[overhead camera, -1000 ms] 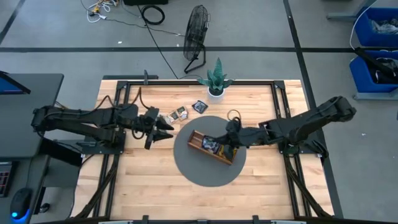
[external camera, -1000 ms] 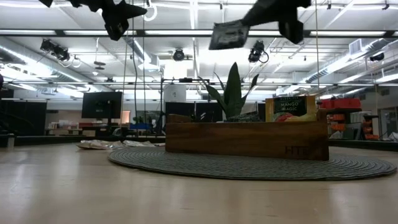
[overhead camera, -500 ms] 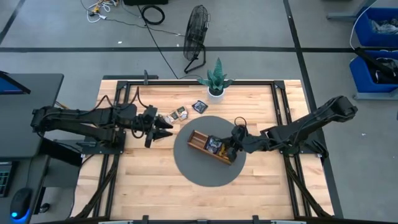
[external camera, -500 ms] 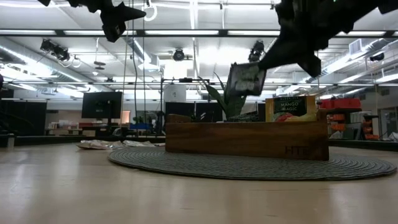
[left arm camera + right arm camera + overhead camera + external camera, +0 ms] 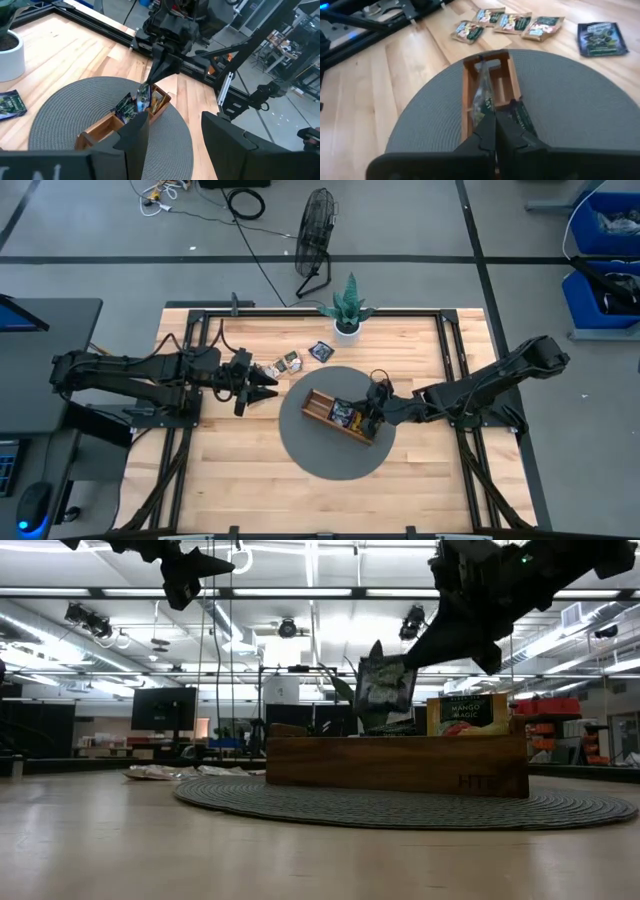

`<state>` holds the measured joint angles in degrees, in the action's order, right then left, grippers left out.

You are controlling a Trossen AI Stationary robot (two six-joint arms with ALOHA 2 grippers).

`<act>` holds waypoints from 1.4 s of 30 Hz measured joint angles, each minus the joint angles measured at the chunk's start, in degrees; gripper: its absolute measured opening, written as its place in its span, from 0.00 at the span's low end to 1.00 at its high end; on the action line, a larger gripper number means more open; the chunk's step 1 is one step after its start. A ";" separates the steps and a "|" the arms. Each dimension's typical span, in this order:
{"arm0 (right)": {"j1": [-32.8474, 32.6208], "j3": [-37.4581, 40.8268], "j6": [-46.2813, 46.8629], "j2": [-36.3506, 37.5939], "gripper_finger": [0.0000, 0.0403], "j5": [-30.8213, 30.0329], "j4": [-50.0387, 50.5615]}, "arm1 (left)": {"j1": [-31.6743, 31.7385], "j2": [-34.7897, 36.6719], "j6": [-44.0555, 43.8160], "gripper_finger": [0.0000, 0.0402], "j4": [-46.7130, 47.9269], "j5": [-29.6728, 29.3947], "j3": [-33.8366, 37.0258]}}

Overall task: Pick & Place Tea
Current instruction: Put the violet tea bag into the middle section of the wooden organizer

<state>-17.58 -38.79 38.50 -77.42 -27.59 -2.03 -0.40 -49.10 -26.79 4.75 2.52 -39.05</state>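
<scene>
The right tool (image 5: 400, 668) is gripping a tea sachet (image 5: 381, 687), hanging it just below its tips over the wooden tray (image 5: 400, 765); next, probably lowering into a compartment and releasing. The left tool (image 5: 262, 389) is waiting open.

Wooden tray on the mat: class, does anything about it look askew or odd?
The tray lies diagonally on the mat, not square to the table. Nothing looks spilled or damaged; the right gripper holds a sachet above it.

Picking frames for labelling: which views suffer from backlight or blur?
Low view: ceiling lights backlight the right gripper and left gripper into silhouettes. Right wrist view: the held sachet is edge-on and soft. High view: evenly lit, wooden tray clear.
</scene>
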 joint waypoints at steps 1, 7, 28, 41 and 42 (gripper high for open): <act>0.00 0.00 0.00 -0.77 0.00 0.03 -0.41 | 0.00 0.00 0.00 0.46 0.01 0.00 0.00; 0.00 0.02 0.21 -4.84 0.00 0.46 -2.01 | 0.02 0.00 -0.02 0.46 0.28 -0.76 0.00; 0.22 0.02 0.06 -6.39 0.01 1.60 0.48 | 2.62 0.00 0.28 0.46 1.58 -0.92 0.02; 0.24 0.02 0.34 -6.39 0.26 3.18 1.76 | 2.60 0.00 0.40 0.46 1.57 -0.90 0.02; 0.24 0.02 0.77 -6.30 0.29 3.19 1.47 | 2.60 0.00 0.44 0.46 1.56 -0.90 0.02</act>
<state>-17.34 -38.76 39.27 -83.72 -24.40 -0.56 2.20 -49.10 -26.35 6.31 1.63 -39.03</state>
